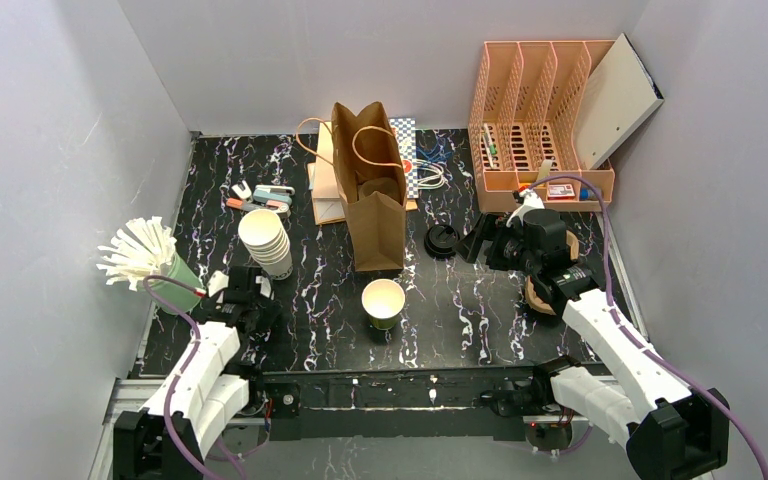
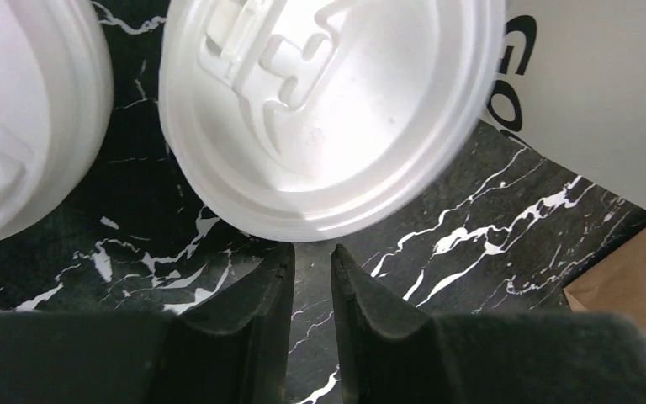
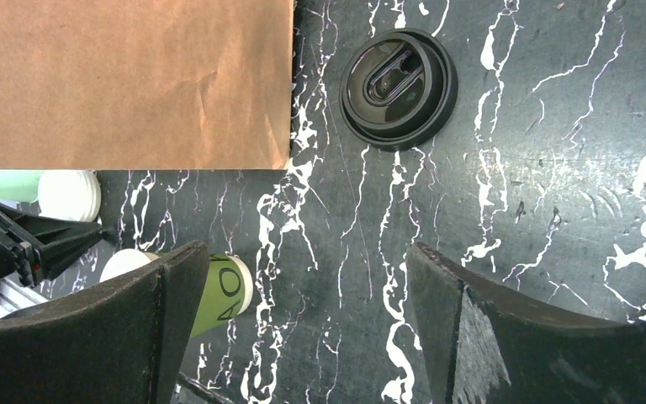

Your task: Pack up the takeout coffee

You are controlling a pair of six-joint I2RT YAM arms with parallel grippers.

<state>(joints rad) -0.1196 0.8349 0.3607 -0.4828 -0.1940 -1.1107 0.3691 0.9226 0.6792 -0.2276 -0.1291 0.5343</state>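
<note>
Not yet packed, by the look of it. Near left on the counter (image 1: pixel 460 310): left pincer (image 2: pixel 311 252) at a narrow slit, gripping nothing, tips just short of the rim of one loose white lid (image 2: pixel 328 109); more white lids (image 2: pixel 17 118) just beside that. Farther right, right pincer (image 3: pixel 304 252) wide open, empty. Farthest, paper bag (image 1: pixel 370 215) standing open, one unlidded cup left to go in.

The table top (image 3: pixel 555 210) is a black stone-look surface with white veins and a soft shine. The bag (image 3: pixel 126 84) is brown paper, matt and lightly creased. The white lid (image 2: pixel 328 109) is smooth plastic (a little glossy); the black lid (image 3: pixel 398 88) shines more.
</note>
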